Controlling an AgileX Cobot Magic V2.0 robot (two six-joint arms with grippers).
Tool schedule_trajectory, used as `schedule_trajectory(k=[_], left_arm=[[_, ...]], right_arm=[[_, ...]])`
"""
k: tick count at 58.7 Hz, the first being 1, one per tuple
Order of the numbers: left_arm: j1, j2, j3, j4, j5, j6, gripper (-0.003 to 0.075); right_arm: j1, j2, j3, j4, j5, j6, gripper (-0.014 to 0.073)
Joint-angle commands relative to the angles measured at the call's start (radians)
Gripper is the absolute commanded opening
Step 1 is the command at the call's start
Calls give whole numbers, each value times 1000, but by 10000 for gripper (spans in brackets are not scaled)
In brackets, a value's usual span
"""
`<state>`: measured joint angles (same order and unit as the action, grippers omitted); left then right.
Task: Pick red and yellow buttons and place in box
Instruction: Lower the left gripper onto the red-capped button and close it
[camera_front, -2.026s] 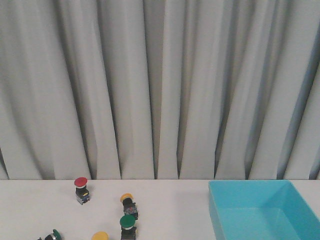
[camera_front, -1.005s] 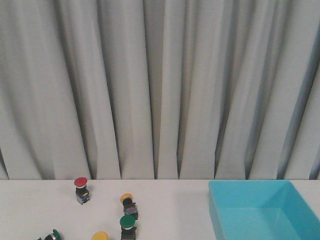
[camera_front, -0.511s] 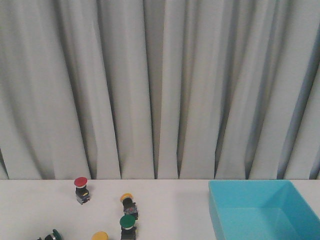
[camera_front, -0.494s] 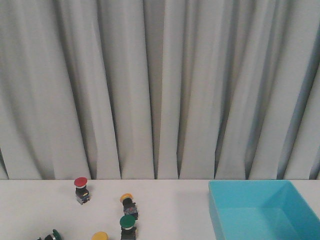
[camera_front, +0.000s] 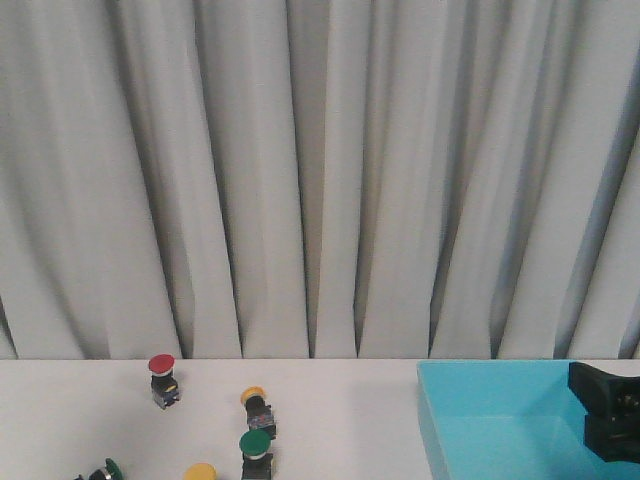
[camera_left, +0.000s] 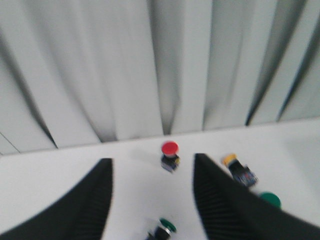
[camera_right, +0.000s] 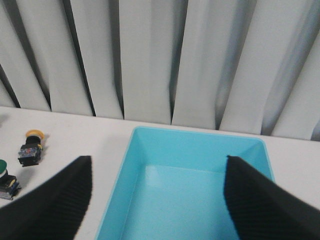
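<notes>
Left gripper (camera_left: 152, 200) half open, empty, aimed at the red button (camera_left: 170, 148) upright on the desk (camera_left: 60, 175); straddle its cap before closing, while your right gripper (camera_right: 157, 200), also open, empty, hangs over the box (camera_right: 197, 142).

No text, label, brand or number can be read anywhere. The button bodies are too small and blurred to show markings, and the turquoise box (camera_right: 197, 150) and the curtain carry no lettering.
</notes>
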<state>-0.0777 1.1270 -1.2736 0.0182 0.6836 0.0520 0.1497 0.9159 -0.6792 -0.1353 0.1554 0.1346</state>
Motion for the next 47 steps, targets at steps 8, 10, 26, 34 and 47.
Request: schedule_trajectory(k=[8,10,26,34,47], left_arm=[[-9,69,-60,-79,28,43,629],[-9,74,-60,-88,26,41,629],[-9,112,-59,-119,18,40,579],[-9,155,-38,-150,116,41,552],[-25,306,-11,-161,197,78,515]], right_arm=[[1,-5,-110,-30,23,-26,598],[1,-8,-120,-33,21,-26,595],[1,-12,-142,8,-58,-16,579],[1,-9,-142,4,-57,-16,579],[1,-9,-142,10,-58,-16,579]])
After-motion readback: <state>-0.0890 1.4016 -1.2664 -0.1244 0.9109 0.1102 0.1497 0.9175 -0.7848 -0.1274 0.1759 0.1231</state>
